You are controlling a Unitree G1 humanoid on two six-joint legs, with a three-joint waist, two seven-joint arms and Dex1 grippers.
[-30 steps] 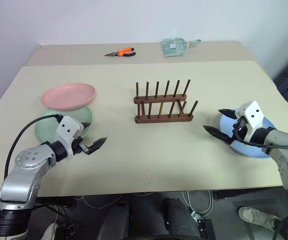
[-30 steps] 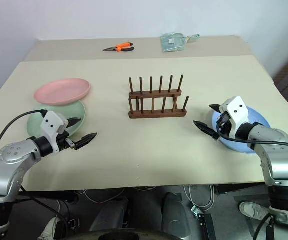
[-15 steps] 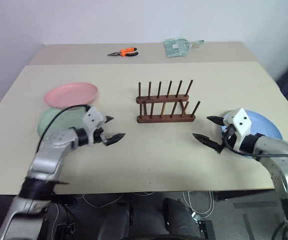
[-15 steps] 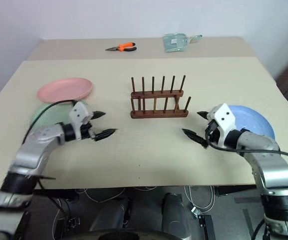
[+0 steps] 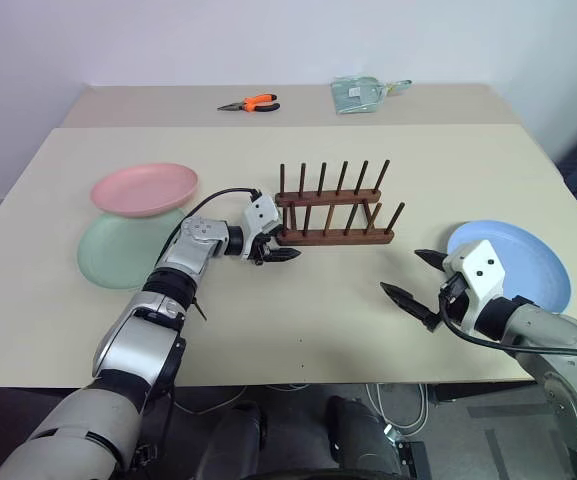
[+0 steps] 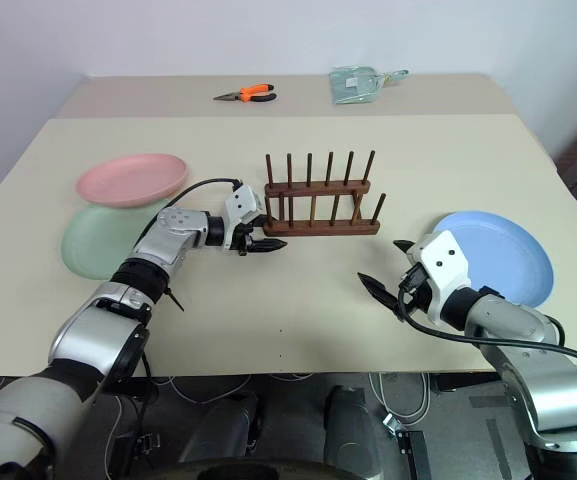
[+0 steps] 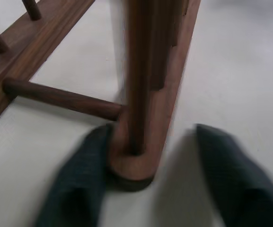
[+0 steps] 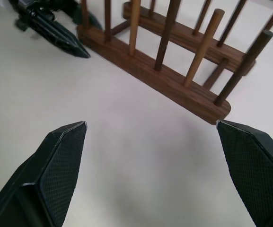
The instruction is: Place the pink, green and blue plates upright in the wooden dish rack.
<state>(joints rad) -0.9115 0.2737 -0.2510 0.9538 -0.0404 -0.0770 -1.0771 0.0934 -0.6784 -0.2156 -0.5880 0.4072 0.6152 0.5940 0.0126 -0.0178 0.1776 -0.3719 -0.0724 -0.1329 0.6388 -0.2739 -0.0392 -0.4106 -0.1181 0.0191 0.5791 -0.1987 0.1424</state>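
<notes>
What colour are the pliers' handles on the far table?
Orange pliers, best in the left eye view.

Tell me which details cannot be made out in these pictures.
- Green plate: its far edge is hidden under the pink plate in the head views.
- Left tool: both fingers are blurred in the left wrist view, so contact with the rack end is unclear.

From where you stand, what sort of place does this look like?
Probably a lab or workshop test bench, not a kitchen: plain beige tables against a bare white wall, orange-handled pliers beside a plastic dustpan, and cables on the floor below.
</notes>
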